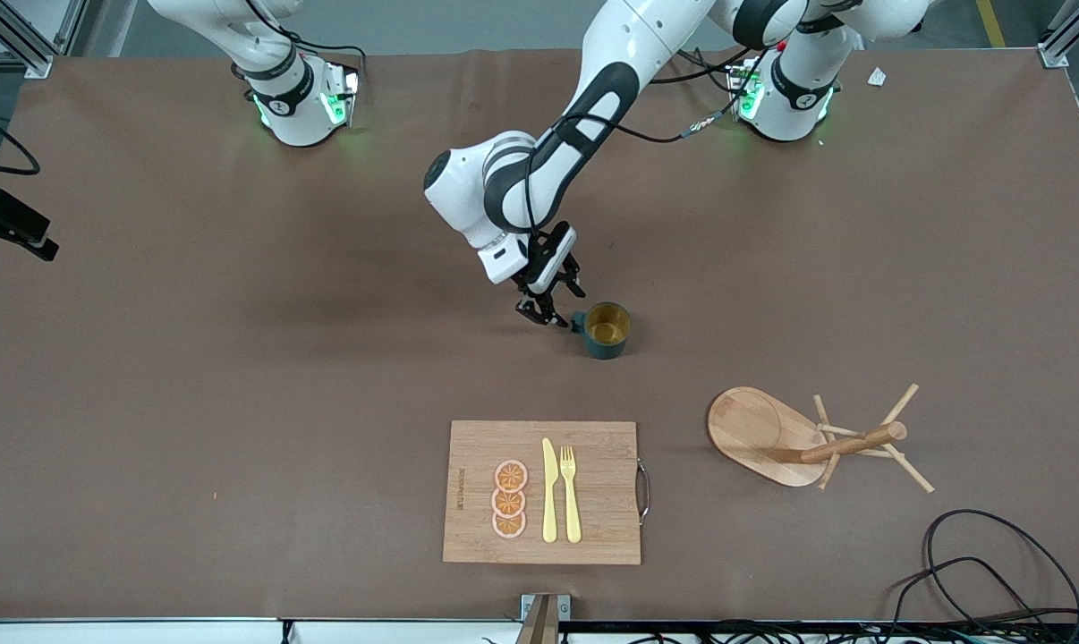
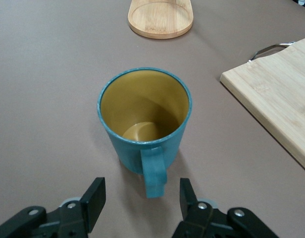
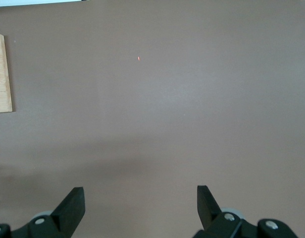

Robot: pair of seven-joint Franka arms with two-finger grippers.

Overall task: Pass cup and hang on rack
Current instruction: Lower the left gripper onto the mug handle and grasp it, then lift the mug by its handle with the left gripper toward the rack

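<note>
The cup (image 1: 606, 329), dark teal with a mustard-yellow inside, stands upright on the brown table near its middle; its handle (image 2: 153, 174) points at my left gripper. My left gripper (image 1: 553, 304) is low at the table beside the cup. It is open, one finger on each side of the handle's tip, and neither finger touches it (image 2: 141, 191). The rack (image 1: 808, 438), a light wooden mug tree on an oval base, stands nearer to the front camera than the cup, toward the left arm's end. My right gripper (image 3: 141, 208) is open over bare table with nothing between its fingers.
A bamboo cutting board (image 1: 593, 528) with a metal handle lies near the table's front edge; orange slices (image 1: 509, 499), a yellow knife (image 1: 549, 492) and a fork (image 1: 571, 494) lie on it. Black cables (image 1: 978, 572) lie at the front corner by the rack.
</note>
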